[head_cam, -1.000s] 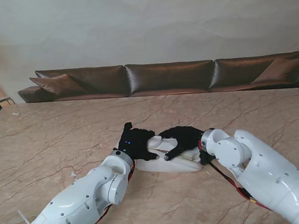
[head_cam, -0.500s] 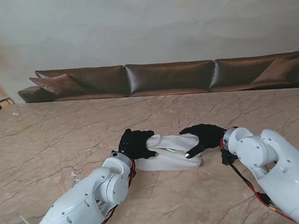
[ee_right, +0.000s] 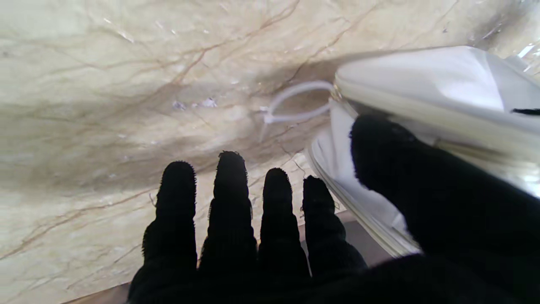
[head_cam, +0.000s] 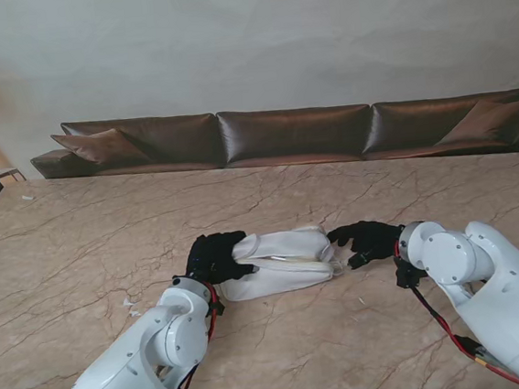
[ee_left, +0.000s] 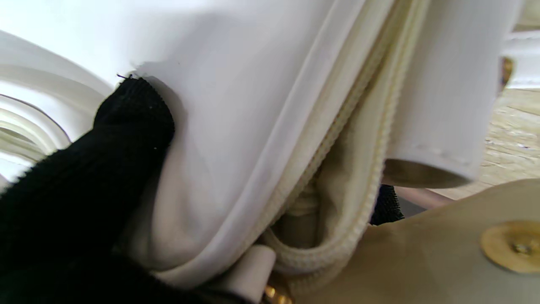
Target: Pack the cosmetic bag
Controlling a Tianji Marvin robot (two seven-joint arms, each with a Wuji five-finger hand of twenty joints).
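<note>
The left robot hand grips the left end of the white bag, which lies mid-tabletop with its long axis left to right. The right robot hand, fingers spread straight, thumb touching the bag's right end, grasps nothing.

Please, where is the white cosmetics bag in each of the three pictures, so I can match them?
Stand view: the white cosmetics bag lies mid-table, between the left hand and the right hand.
Left wrist view: the bag fills most of the picture, its zipper running through it.
Right wrist view: the bag sits at the right edge, beside the thumb.
Shared landmark: the marble table, also seen at.
</note>
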